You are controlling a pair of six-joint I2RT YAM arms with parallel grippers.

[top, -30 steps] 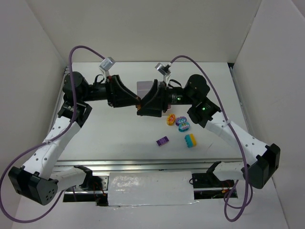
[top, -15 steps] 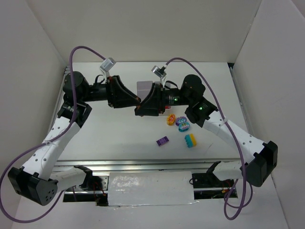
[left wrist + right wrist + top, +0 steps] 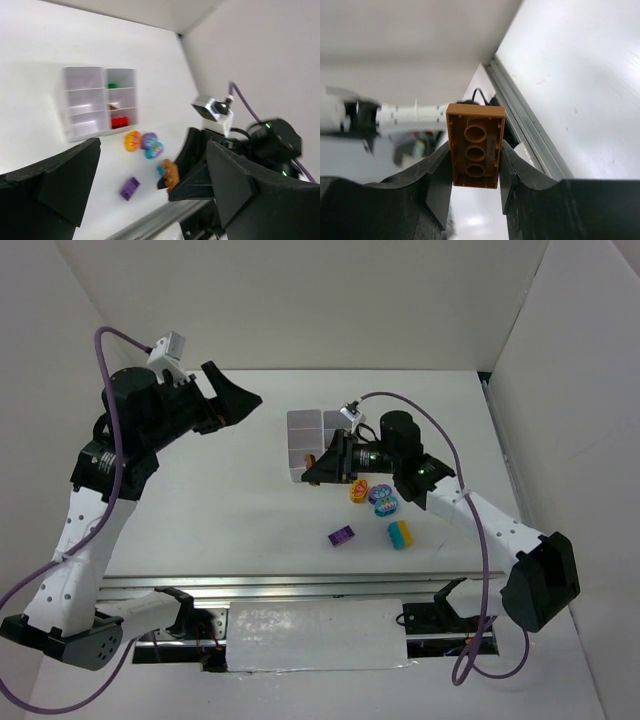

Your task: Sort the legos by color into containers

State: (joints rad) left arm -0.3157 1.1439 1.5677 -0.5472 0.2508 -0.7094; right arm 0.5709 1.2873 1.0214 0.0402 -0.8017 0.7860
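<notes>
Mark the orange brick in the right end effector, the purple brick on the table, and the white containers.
orange brick (image 3: 475, 150): right wrist view, its hollow underside.
purple brick (image 3: 341, 535): top view, its upper face.
white containers (image 3: 302, 428): top view, a bare compartment.

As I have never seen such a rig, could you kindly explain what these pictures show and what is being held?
This is a robot with two arms, bolted at the near edge of a white table. One picture looks down from above; the other two come from a camera on each wrist. Each arm ends in a two-finger pincer. The left pincer is raised, open and empty. The right pincer is shut on an orange-brown brick. On the table stands a white block of six compartments; one column holds a green piece, a brown piece and a red piece. Several loose bricks lie beside it.
</notes>
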